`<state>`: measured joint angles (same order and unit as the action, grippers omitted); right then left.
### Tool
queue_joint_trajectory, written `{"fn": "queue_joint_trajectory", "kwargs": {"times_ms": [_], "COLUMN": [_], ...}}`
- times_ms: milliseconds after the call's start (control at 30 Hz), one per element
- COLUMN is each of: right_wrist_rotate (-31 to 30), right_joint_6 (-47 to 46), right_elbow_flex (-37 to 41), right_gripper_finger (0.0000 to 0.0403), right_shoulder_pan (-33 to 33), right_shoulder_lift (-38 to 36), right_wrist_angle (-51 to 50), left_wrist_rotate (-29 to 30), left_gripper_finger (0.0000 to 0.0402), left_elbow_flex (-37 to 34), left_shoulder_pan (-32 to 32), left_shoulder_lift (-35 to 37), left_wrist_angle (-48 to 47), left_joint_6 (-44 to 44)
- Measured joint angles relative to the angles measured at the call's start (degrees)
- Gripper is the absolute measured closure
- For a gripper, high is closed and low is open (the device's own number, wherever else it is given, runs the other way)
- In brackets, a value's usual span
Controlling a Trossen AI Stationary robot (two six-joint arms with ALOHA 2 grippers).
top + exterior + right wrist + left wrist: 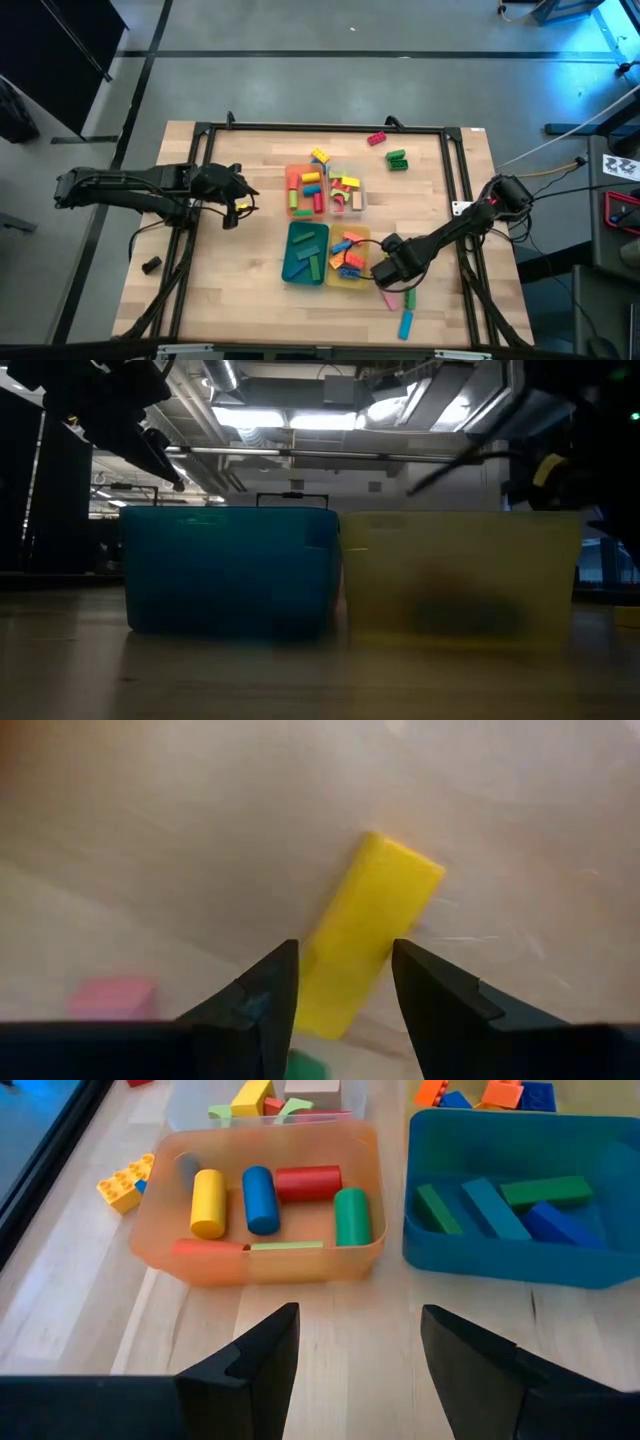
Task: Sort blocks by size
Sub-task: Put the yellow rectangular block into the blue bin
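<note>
The right gripper (338,982) is positioned low over the wooden table (240,270), just beside the yellow tray (348,277) on its right side. Its fingers (262,995) are parted, and a yellow bar (365,932) is seen lying flat on the wood between and beyond them; nothing is gripped. A pink block (112,996) and a green piece (305,1066) are seen near the bar in the right wrist view. In the high view, a pink block (389,300) and a blue bar (407,323) lie on the table just past the gripper.

The left gripper (358,1355) is held over the table well to the left of the trays, fingers (262,1352) spread apart and empty. Ahead of it the orange tray (160,1250) is seen, holding yellow, blue, red and green cylinders (260,1198). Beside it stands the teal tray (500,1255), holding green and blue bars (495,1208). A yellow brick (125,1182) lies on the table touching the orange tray's outer wall.

The clear tray (347,195) holds mixed small blocks. A red brick (377,138) and a green brick (397,159) lie apart near the far edge of the table.
</note>
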<state>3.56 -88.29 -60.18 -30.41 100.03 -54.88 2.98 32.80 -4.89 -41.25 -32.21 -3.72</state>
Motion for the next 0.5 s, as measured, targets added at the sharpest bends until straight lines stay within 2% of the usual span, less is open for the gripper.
{"fn": "queue_joint_trajectory", "kwargs": {"times_ms": [333,500], "right_wrist_rotate": [0.1,0.1], "right_joint_6": [0.0,0.1], "right_elbow_flex": [1.6,4.4], "right_gripper_finger": [0.0240,0.0240], "right_shoulder_pan": [0.0,0.0], "right_shoulder_lift": [0.0,-0.2], "right_wrist_angle": [-0.2,3.8], "left_wrist_rotate": [0.0,0.0], "left_gripper_finger": [0.0208,0.0208], "left_elbow_flex": [0.0,0.0], "left_shoulder_pan": [0.0,0.0], "left_shoulder_lift": [0.0,0.0], "left_wrist_angle": [-0.1,-0.1], "left_joint_6": [0.2,0.3]}}
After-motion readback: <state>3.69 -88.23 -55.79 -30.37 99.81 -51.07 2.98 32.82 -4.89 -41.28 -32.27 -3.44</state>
